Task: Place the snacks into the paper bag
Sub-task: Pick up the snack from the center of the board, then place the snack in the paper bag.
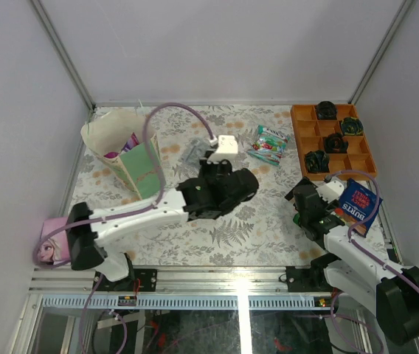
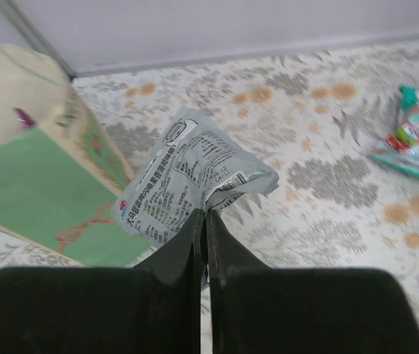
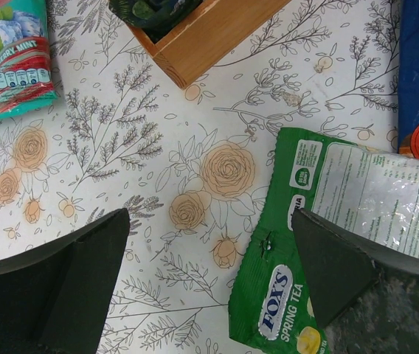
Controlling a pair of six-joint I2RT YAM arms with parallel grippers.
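My left gripper (image 1: pixel 203 158) is shut on the edge of the silver wrapper (image 1: pixel 191 152), just right of the upright paper bag (image 1: pixel 137 173). In the left wrist view the wrapper (image 2: pixel 195 177) sticks out of the shut gripper (image 2: pixel 204 215), with the bag (image 2: pixel 32 177) to the left. A magenta packet (image 1: pixel 130 141) shows inside the bag. The green-red sweets bag (image 1: pixel 268 144) lies mid-table. My right gripper (image 3: pixel 209 217) is open over the cloth, its right finger above a green FOX'S packet (image 3: pixel 320 243). The blue BURTS bag (image 1: pixel 358 203) lies beside the right gripper (image 1: pixel 299 195).
The orange compartment tray (image 1: pixel 305 127) with dark round objects stands at the back right; its corner (image 3: pixel 202 33) shows in the right wrist view. A flat pink cartoon-girl item (image 1: pixel 51 247) lies at the front left. Grey walls close in the table.
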